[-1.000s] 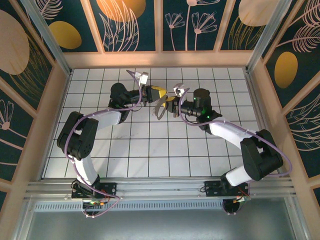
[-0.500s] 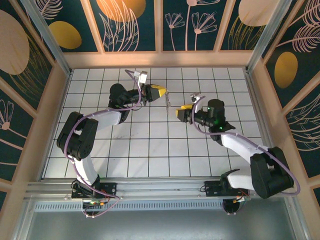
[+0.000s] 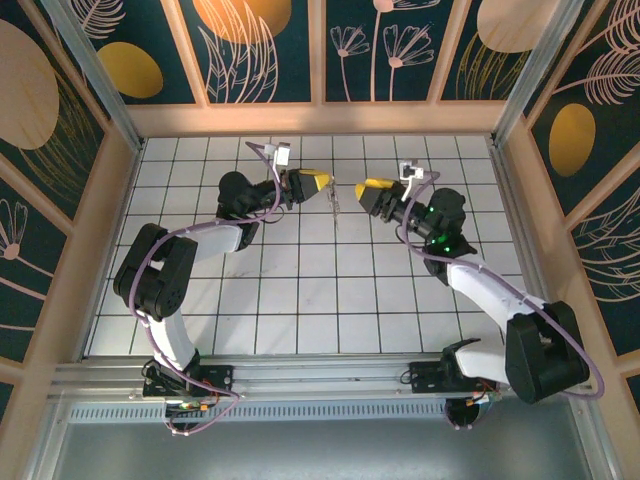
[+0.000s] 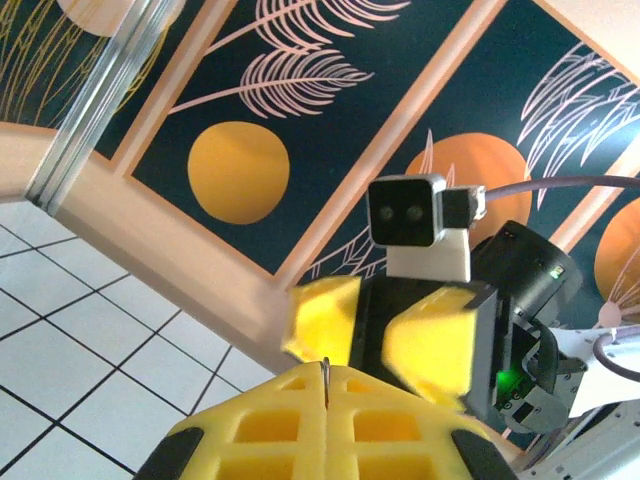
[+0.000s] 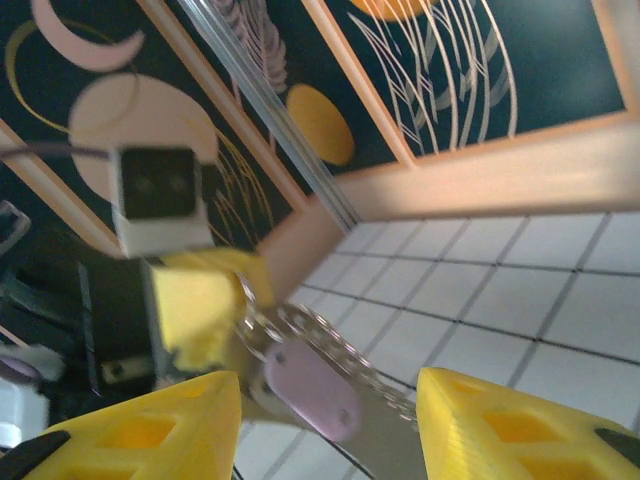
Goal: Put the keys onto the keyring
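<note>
My left gripper (image 3: pixel 325 185) is raised over the far middle of the tiled floor, shut on the keyring (image 3: pixel 336 207), which dangles below its yellow fingertips. In the left wrist view a thin metal edge of the keyring (image 4: pixel 326 372) sticks up between the closed pads of my left gripper (image 4: pixel 327 378). My right gripper (image 3: pixel 368 190) faces it from the right, open and apart from it. In the right wrist view, the keyring (image 5: pixel 305 392), with a lilac tag and a grey strap, hangs with a bumpy chain (image 5: pixel 335 345) from the left gripper's fingers (image 5: pixel 200 300), beyond my right gripper (image 5: pixel 328 392).
White tiled floor (image 3: pixel 300 290) spreads below both arms. A wooden rim and dark patterned walls (image 3: pixel 320 60) enclose it at the back and sides. Purple cables run along both arms.
My right gripper has opened, let go and pulled back to the right, away from the left gripper. The left gripper has stayed shut with the keyring hanging from it.
</note>
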